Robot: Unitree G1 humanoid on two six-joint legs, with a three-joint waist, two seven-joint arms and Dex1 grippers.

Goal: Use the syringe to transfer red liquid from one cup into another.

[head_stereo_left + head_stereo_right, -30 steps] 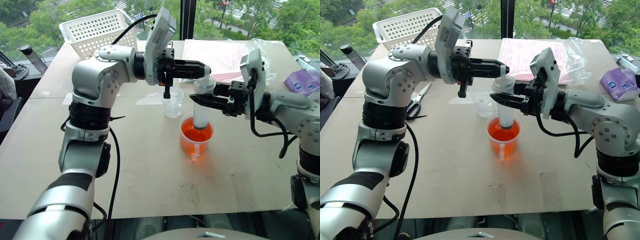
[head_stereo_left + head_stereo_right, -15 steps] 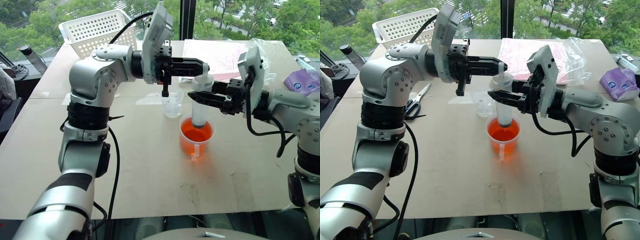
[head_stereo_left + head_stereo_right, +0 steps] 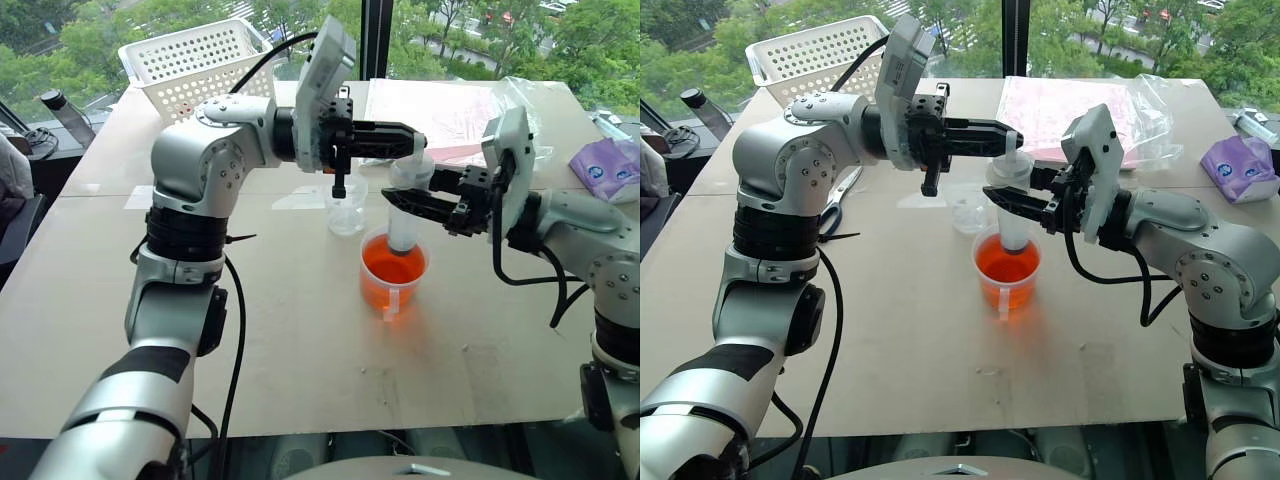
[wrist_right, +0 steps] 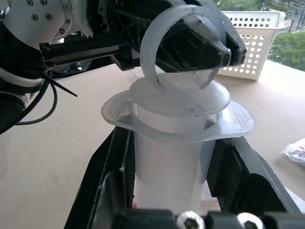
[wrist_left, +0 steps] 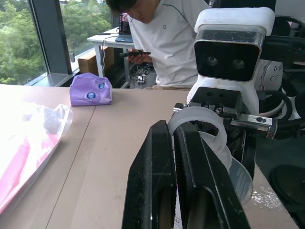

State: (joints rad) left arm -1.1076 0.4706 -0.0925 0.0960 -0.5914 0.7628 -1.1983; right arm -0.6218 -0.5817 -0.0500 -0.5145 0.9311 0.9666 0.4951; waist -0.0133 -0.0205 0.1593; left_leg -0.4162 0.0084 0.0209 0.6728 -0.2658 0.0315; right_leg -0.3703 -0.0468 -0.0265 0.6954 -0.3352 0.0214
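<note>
A clear syringe [image 3: 1012,215] stands upright with its tip down in the wider handled cup [image 3: 1006,272], which holds the red liquid [image 3: 1006,262] near the middle of the tabletop [image 3: 940,340]. The right gripper [image 3: 1018,203] is clamped around the syringe barrel just under its flange, reaching in from the right edge of the tabletop. The left gripper [image 3: 410,139], fingers pressed together, comes level from the left and pinches the ring at the top of the white plunger [image 3: 410,172]. Just behind the handled cup, toward the far edge, the small plain cup [image 3: 346,207] stands apart from it. The head views take in the wider tabletop: a white perforated basket [image 3: 195,62] at the far left corner, a clear bag with pink contents [image 3: 450,105] along the far edge, and a purple packet [image 3: 607,163] by the right edge; the right eye view adds scissors [image 3: 836,206] lying behind the left arm. The left wrist view looks along its two closed black fingers [image 5: 159,181] to the plunger ring [image 5: 198,125] held between them, with the right arm's camera housing [image 5: 233,45] behind, the purple packet again, and a person in a white shirt [image 5: 164,38] seated beyond the table holding a phone. The right wrist view shows the syringe flange [image 4: 178,117] resting on its own black fingers [image 4: 109,167], the plunger ring above caught in the left gripper's tips.
</note>
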